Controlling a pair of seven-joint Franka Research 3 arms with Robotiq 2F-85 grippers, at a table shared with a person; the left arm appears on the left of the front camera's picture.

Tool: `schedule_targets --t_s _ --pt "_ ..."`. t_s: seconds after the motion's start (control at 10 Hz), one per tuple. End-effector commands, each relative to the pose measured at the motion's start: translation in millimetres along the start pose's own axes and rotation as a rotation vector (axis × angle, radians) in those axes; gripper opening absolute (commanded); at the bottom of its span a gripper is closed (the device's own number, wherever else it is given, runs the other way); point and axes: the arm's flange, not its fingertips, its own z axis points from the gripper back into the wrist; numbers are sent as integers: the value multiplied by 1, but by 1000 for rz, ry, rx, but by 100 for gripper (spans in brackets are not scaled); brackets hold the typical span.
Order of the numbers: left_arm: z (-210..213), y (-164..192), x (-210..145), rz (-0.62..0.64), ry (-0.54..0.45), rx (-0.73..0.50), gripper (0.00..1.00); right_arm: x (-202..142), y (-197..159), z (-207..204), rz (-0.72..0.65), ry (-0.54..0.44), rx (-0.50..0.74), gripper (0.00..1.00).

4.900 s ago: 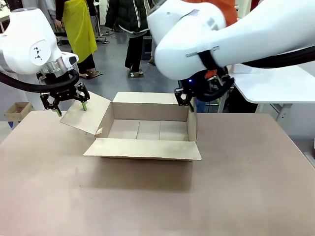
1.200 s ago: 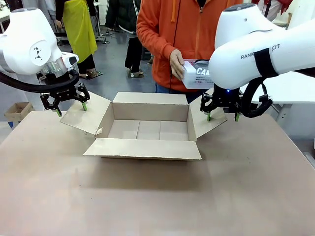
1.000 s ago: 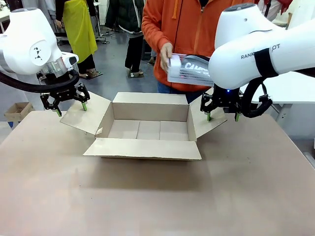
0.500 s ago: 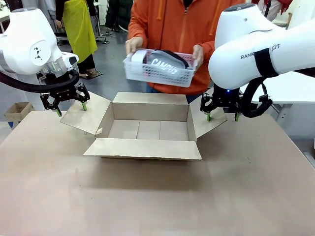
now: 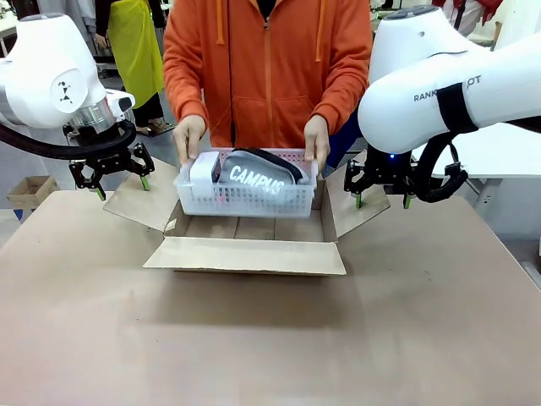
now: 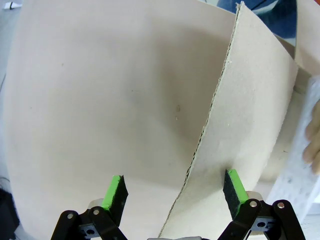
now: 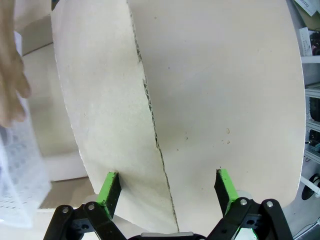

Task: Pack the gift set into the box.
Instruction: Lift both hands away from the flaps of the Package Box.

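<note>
A person in an orange hoodie holds the gift set, a white perforated tray, by both ends, low over the box's opening. In it lie a grey "CAMPUS" pouch with a black strap and a small white item. The box is a brown carton standing open on the table. My left gripper is open astride the left flap, whose edge runs between the fingers. My right gripper is open astride the right flap. The tray's blurred corner and a hand show at the left edge of the right wrist view.
The tan table stretches bare in front of the box. A small brown carton sits beyond the table's left corner. A white table stands behind my right arm. Other people stand far back.
The person has carried the tray from chest height down to the box's opening. My right gripper earlier moved from the box's back corner to the right flap; the left has not moved.
</note>
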Motion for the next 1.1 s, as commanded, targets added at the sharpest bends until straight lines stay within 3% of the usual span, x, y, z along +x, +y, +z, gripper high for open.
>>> schedule_targets --t_s 0.0,1.0 --pt "2 0 -2 13 -8 24 100 3 2 1 -17 -15 -28 100" --pt "0 0 0 0 0 0 100 0 0 0 0 0 0 100"
